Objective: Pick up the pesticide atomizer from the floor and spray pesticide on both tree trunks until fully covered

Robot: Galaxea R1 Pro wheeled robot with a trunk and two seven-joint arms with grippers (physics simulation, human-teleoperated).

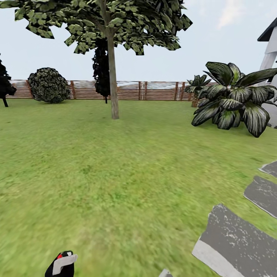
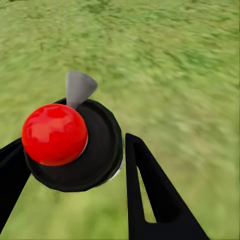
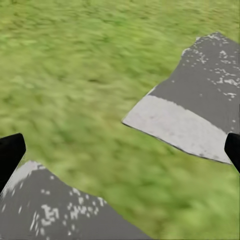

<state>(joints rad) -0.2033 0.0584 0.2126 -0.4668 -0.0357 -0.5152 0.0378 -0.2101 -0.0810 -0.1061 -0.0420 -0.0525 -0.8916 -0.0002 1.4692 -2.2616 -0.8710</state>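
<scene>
Down at the near left edge of the head view the pesticide atomizer [image 1: 61, 264] pokes up into frame: black top, grey trigger, a bit of red. The left wrist view gives a much better look: the left gripper [image 2: 75, 165] has its two black fingers on either side of the atomizer [image 2: 75, 145], one finger [image 2: 150, 195] right against the round black cap and the other on the opposite side, so it's closed around it and holding it above the grass. Red ball knob sits on top of the cap, and the grey nozzle sticks out past it.

The right gripper [image 3: 120, 150] is spread wide, just the two black fingertips at opposite edges of its wrist view, nothing between them. Below it are grey stepping stones [image 3: 190, 110] and lawn [image 3: 75, 75].

In the head view those stones [image 1: 234, 238] run along the near right side, then it's open lawn [image 1: 115, 173] for a good stretch. Further out on the right there's a big broad-leaved plant [image 1: 234, 100]. Far centre-left stands a tree [image 1: 112, 57] with a thin pale trunk and dark leaves up high, well apart from the robot. Behind it is the brown slat fence [image 1: 130, 90], with a round bush [image 1: 49, 85] at the far left and a corner of the white house [image 1: 269, 50] at the far right.
</scene>
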